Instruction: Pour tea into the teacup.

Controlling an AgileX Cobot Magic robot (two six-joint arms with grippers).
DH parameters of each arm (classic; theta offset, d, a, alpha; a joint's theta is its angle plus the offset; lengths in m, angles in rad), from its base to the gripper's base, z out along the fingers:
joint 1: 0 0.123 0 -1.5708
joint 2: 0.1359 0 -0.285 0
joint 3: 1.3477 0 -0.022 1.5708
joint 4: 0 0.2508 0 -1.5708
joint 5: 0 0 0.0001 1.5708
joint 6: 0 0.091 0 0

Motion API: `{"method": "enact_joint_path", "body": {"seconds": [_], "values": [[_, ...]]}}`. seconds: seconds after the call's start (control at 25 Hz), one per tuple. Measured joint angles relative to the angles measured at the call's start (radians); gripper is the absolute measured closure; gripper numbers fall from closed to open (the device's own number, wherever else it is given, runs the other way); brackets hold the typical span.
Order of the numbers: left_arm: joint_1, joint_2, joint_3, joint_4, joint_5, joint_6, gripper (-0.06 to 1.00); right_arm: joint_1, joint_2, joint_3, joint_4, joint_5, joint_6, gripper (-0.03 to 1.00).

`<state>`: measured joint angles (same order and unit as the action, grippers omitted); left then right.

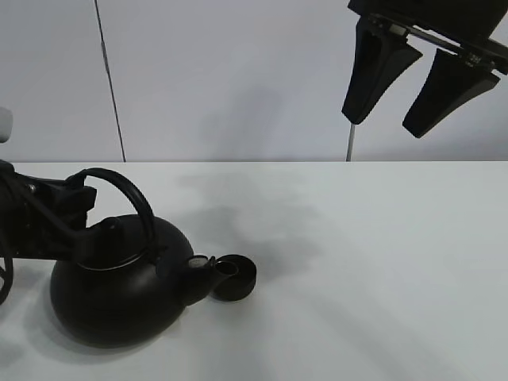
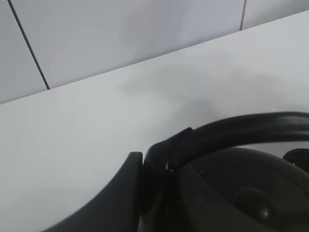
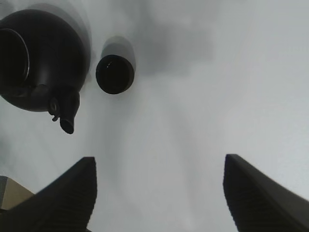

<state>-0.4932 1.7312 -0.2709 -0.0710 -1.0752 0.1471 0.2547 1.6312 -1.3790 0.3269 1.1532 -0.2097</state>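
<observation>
The big round black kettle (image 1: 111, 294) is at the table's left, its arched handle (image 1: 131, 194) up. My left gripper (image 1: 78, 197) is shut on that handle near its left end; in the left wrist view the fingers (image 2: 126, 193) clamp the handle (image 2: 241, 128) above the kettle body (image 2: 231, 193). The small black teacup (image 1: 234, 279) stands just right of the spout (image 1: 202, 266). From the right wrist view the teacup (image 3: 115, 74) stands apart from the spout (image 3: 67, 123), beside the kettle (image 3: 43, 58). My right gripper (image 1: 382, 125) hangs open and empty high at the upper right (image 3: 159, 158).
A white table (image 1: 373, 262) stretches right of the cup. A pale wall (image 1: 238, 79) with vertical seams stands behind its far edge. The left arm's dark links and cables (image 1: 24, 222) reach in from the left edge.
</observation>
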Motion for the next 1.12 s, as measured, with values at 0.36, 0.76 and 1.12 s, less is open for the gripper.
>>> {"method": "enact_joint_path", "body": {"seconds": [0.36, 0.76, 1.12], "values": [[0.000, 0.000, 0.000, 0.002, -0.001, 0.025, 0.82, 0.000, 0.000, 0.000, 0.007, -0.003, 0.000, 0.46], [-0.001, -0.003, 0.000, 0.005, -0.028, 0.023, 0.70, 0.000, 0.000, 0.000, 0.010, -0.004, 0.000, 0.46], [-0.001, -0.011, 0.000, 0.001, -0.037, -0.024, 0.57, 0.000, 0.000, 0.000, 0.010, -0.006, 0.000, 0.46]]}}
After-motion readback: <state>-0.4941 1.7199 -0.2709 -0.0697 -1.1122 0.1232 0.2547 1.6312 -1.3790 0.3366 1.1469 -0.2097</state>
